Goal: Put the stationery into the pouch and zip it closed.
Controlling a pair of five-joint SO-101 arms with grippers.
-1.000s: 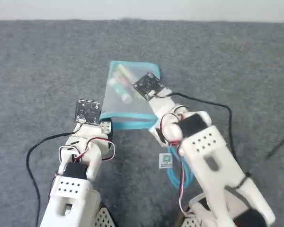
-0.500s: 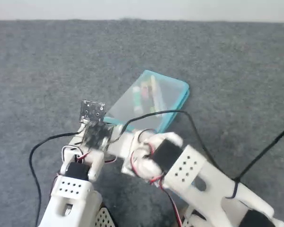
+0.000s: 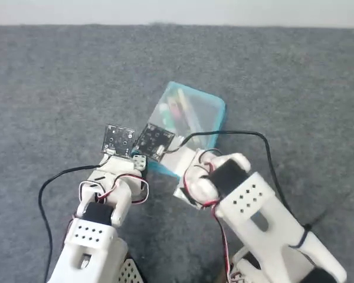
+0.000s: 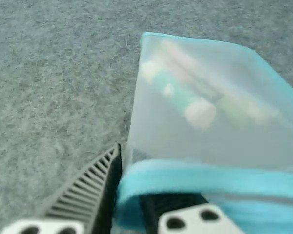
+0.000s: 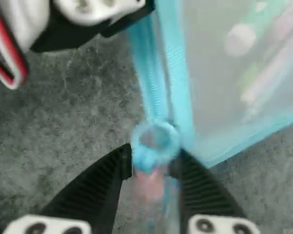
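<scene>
Right wrist view: the right gripper (image 5: 151, 163) is opening around the blue zipper pull (image 5: 154, 140), letting it go. Meanwhile the left gripper (image 4: 132, 195) pinches the pouch (image 4: 210, 117) at its zipper-edge corner, evidently anchoring it. The stationery (image 4: 185, 92) lies inside the pouch, which rests on grey carpet (image 3: 59, 76).

Inside the pouch (image 4: 219, 141) the stationery (image 4: 188, 97) shows as pale shapes, kinds unclear; wrist cameras (image 3: 155, 138) cover the pouch's zip edge from above.

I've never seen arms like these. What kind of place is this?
Probably a robot test table: two white robot arms with bare wires stand side by side on a grey carpet-like mat, one holding a clear pouch with stationery inside.
</scene>
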